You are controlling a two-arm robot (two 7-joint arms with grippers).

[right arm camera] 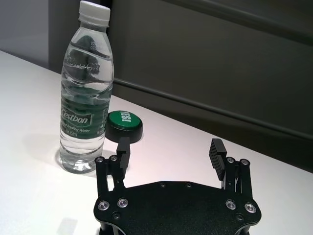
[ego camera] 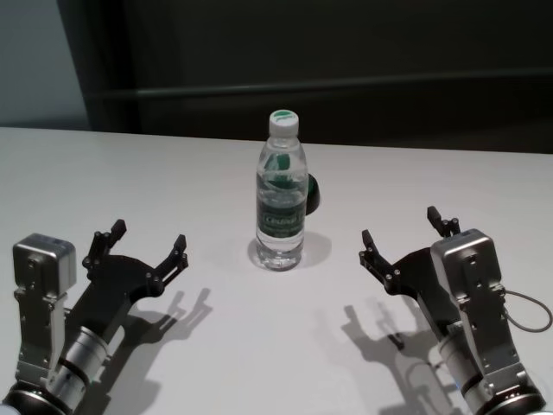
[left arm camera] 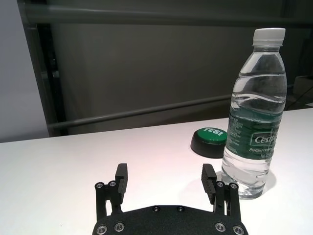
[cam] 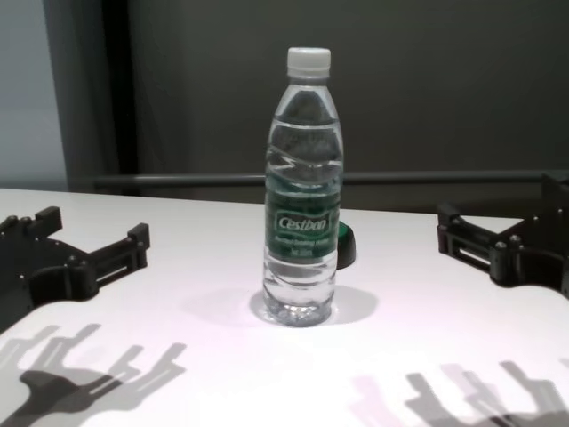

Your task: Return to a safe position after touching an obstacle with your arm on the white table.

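Observation:
A tall clear water bottle (ego camera: 281,203) with a white cap and green "Cestbon" label stands upright in the middle of the white table (ego camera: 276,346). It also shows in the left wrist view (left arm camera: 254,117), the right wrist view (right arm camera: 85,98) and the chest view (cam: 302,196). My left gripper (ego camera: 147,244) is open and empty, low over the table to the bottle's left, apart from it. My right gripper (ego camera: 406,232) is open and empty to the bottle's right, also apart. Their fingers show in the wrist views (left arm camera: 121,177) (right arm camera: 216,152).
A small dark-green round button (ego camera: 309,195) marked "YES!" sits just behind the bottle to its right, also in the left wrist view (left arm camera: 210,139) and right wrist view (right arm camera: 124,125). A dark wall with a rail (ego camera: 346,82) runs behind the table's far edge.

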